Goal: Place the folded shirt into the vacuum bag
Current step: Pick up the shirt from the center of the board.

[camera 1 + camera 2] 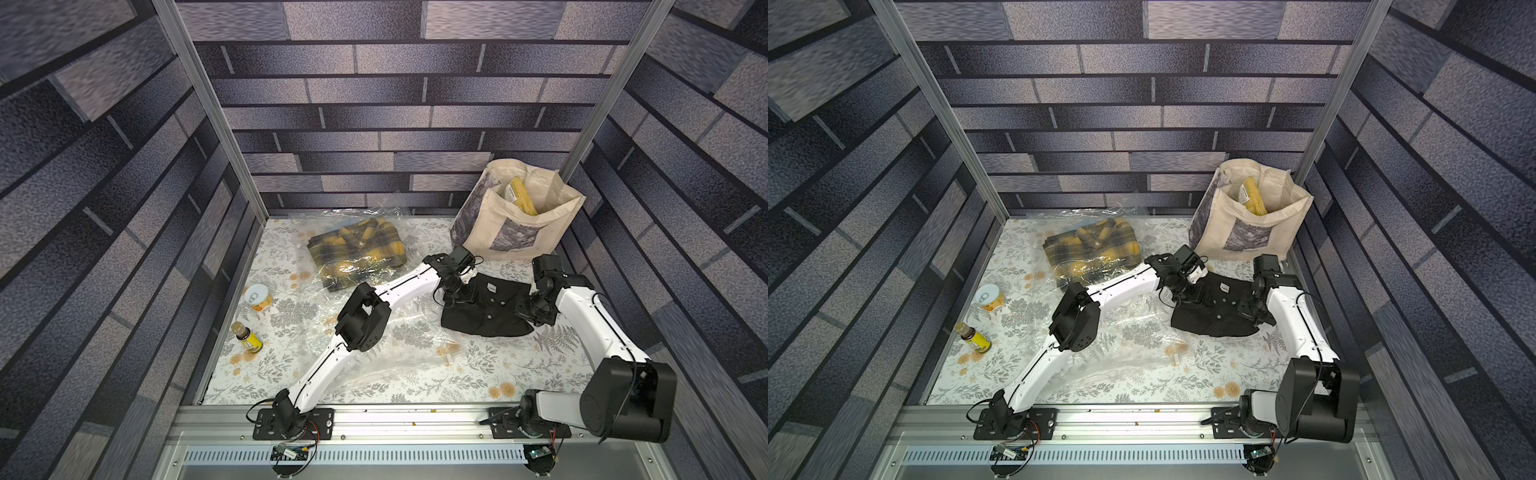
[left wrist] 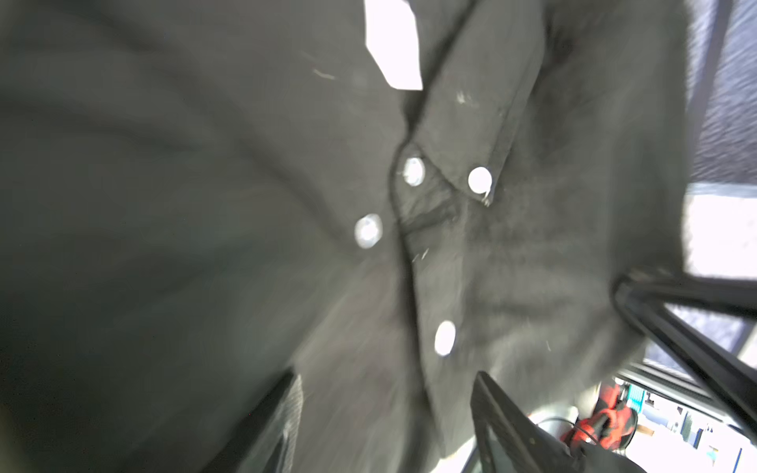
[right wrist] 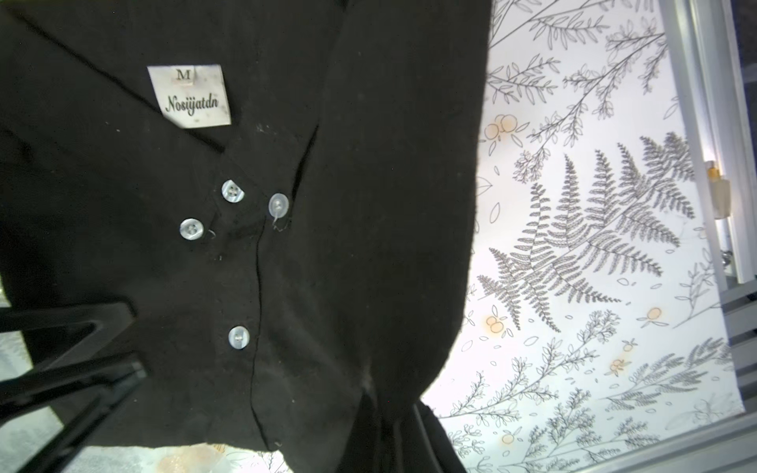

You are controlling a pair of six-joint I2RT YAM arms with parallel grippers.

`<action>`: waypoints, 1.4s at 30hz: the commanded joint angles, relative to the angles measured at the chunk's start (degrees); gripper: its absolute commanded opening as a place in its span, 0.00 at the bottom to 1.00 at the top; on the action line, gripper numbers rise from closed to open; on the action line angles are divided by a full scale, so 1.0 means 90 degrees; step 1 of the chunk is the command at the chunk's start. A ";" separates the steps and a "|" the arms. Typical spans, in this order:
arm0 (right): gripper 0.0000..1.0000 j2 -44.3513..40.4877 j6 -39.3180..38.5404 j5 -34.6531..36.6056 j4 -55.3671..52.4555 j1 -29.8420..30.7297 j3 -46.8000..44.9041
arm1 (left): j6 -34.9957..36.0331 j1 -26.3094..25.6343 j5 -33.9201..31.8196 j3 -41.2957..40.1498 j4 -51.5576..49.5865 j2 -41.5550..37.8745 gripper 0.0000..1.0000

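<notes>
Tabletop w/ white fern-and-flower print is seen from above. A large crinkly transparent plastic vacuum bag is spread over its centre and far side; a folded yellow-and-grey plaid shirt is seen inside it at the far end. A beige canvas tote bag w/ grey picture is stood at far R. The folded black button-up shirt is laid just R of the vacuum bag, outside it. L gripper is set at the shirt's L edge, fingers parted, cloth btwn them; no firm grip can be confirmed. R gripper is fully closed, black cloth pinched at the shirt's R edge. A small yellow tin can and small brown bottle w/ yellow label are stood at L.
</notes>
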 commanded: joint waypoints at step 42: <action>0.28 0.2238 0.0968 -0.1111 0.1364 0.3229 0.0633 | 0.0291 0.1261 -0.0385 -0.4227 0.0961 -0.3314 0.53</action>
